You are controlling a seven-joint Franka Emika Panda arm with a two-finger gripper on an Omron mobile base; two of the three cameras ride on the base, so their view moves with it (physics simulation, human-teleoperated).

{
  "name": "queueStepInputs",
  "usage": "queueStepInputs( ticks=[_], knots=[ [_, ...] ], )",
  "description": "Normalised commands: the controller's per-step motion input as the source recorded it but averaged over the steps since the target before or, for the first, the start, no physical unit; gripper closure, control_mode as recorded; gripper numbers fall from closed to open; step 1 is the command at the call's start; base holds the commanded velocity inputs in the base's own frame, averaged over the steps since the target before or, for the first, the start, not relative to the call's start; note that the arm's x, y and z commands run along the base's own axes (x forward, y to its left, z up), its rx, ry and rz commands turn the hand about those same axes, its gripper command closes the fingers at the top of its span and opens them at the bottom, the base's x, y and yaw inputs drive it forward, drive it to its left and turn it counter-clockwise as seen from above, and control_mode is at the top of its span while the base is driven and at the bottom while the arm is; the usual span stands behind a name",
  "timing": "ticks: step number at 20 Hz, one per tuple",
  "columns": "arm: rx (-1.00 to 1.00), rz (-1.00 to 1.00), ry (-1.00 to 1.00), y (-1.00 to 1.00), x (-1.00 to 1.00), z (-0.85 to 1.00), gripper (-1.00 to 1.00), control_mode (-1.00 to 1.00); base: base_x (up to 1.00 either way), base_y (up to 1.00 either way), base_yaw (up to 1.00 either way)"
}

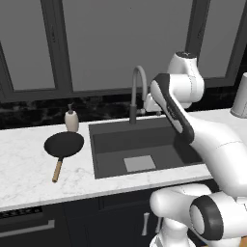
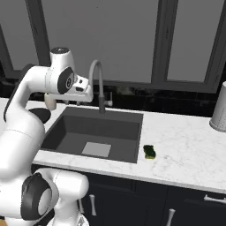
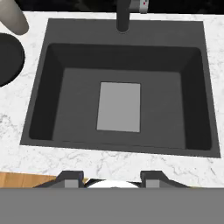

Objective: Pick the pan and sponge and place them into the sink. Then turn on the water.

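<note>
Hovering above the sink [image 3: 48, 109], the hand [image 3: 113, 177] is seen spread and empty.
Pan [image 1: 64, 144] is set by the counter's [image 1: 29, 169] left sink edge; sponge [image 2: 150, 151] by its right.

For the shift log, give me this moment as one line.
pan: counter left of sink | sponge: counter right of sink | gripper: above sink, open, holding nothing | faucet: no water

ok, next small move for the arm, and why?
Probably swing toward the pan: it sits on the counter beside the soap dispenser, the sponge lies on the opposite side, the sink holds neither, and the gripper, holding nothing, hangs above the basin.
</note>
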Motion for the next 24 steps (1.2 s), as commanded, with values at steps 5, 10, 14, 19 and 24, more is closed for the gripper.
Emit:
queueStepInputs(
  ticks=[5, 10, 14, 19, 24],
  knots=[
    [0.0, 0.02, -0.05, 0.15, -0.32, 0.0, -1.0, -1.0, 0.0, 0.0, 0.0],
    [0.02, 0.01, -0.02, 0.5, -0.56, 0.0, -1.0, -1.0, 0.0, 0.0, 0.0],
    [0.12, 0.0, 0.01, 0.58, -0.46, -0.09, -1.0, -1.0, 0.0, 0.0, 0.0],
    [0.01, 0.0, 0.02, 0.73, -0.23, -0.08, -1.0, -1.0, 0.0, 0.0, 0.0],
    [0.0, 0.0, 0.08, 0.89, 0.0, -0.08, -1.0, -1.0, 0.0, 0.0, 0.0]
  ],
)
